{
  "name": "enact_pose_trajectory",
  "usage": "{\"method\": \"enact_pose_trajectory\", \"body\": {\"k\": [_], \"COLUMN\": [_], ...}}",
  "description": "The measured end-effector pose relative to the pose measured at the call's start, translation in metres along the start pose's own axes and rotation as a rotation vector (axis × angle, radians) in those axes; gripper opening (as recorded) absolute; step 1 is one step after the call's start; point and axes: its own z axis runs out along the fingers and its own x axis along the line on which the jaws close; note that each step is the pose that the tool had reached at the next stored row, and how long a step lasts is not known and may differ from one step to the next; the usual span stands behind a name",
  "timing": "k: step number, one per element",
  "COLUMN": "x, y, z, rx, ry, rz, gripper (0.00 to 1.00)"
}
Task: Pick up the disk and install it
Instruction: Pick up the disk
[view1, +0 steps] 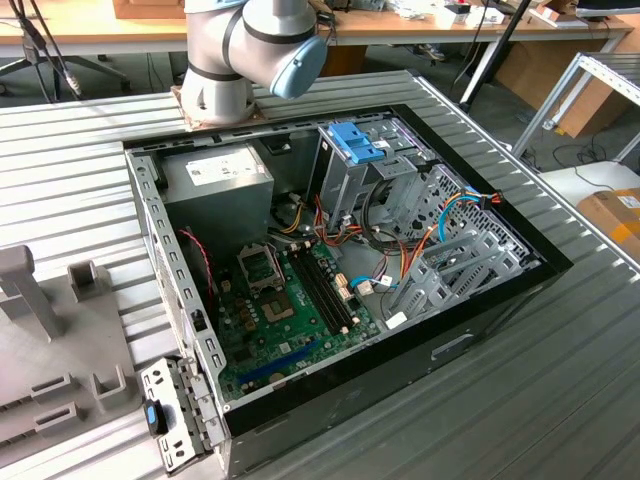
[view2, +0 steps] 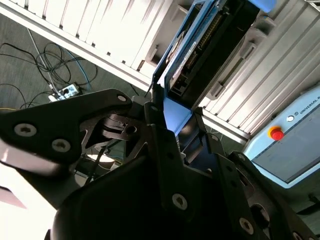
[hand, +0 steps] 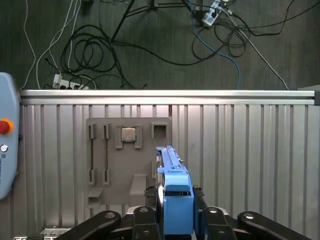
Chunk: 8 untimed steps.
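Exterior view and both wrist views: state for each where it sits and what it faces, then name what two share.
Exterior view: off the arm, angled down at the open computer case on the ribbed table; its lower joints show.
First wrist view: on the arm, looking down past the gripper at the disk, grey fixture and cabled floor.
Second wrist view: on the arm, close along the gripper's black linkage toward the disk.
Shared: both wrist views show the gripper clamping the disk and the red-buttoned pendant.
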Motion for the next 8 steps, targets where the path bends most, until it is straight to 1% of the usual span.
{"method": "enact_pose_trajectory", "body": {"k": [3,8], "x": [-0.0004,-0.001], "y": [-0.008,-0.019], "z": [0.0002,0.0004], "rx": [0.0001,0.0001], "ry": [-0.0001,-0.0001], "rz": [0.0,0.0], "gripper": [0.36,0.36]}}
